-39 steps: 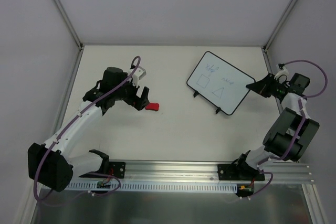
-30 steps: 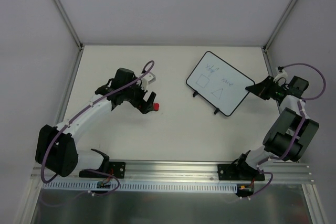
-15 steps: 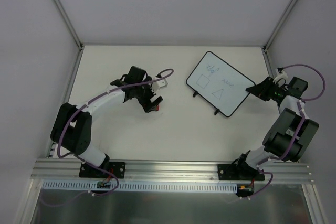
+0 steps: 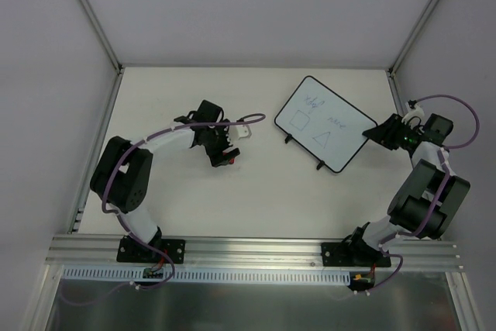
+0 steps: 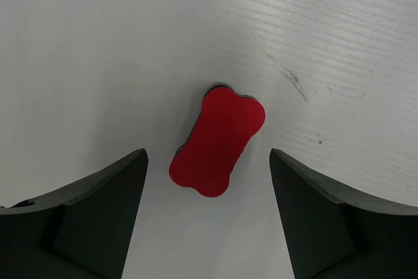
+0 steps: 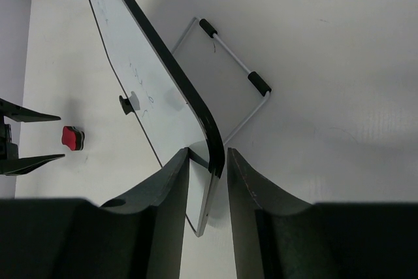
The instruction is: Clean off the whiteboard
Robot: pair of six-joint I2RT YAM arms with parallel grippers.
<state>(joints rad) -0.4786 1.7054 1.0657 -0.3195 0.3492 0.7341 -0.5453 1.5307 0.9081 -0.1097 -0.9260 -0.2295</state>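
Observation:
The whiteboard stands tilted on the table at the right, with a drawn square, a triangle and scribbles on it. My right gripper is shut on its right corner; in the right wrist view the black rim sits between the two fingers, with the board's face stretching away. The small red eraser lies on the table left of the board. My left gripper is open right above it; in the left wrist view the eraser lies flat between the spread fingers, untouched.
A wire stand with black-capped ends props the board from behind. The white table is walled by grey panels on the left, right and back. The eraser also shows far off in the right wrist view.
My left arm has moved down and slightly right, bringing its open gripper over the red eraser. The right gripper has stayed on the whiteboard's corner; the board shifted very slightly.

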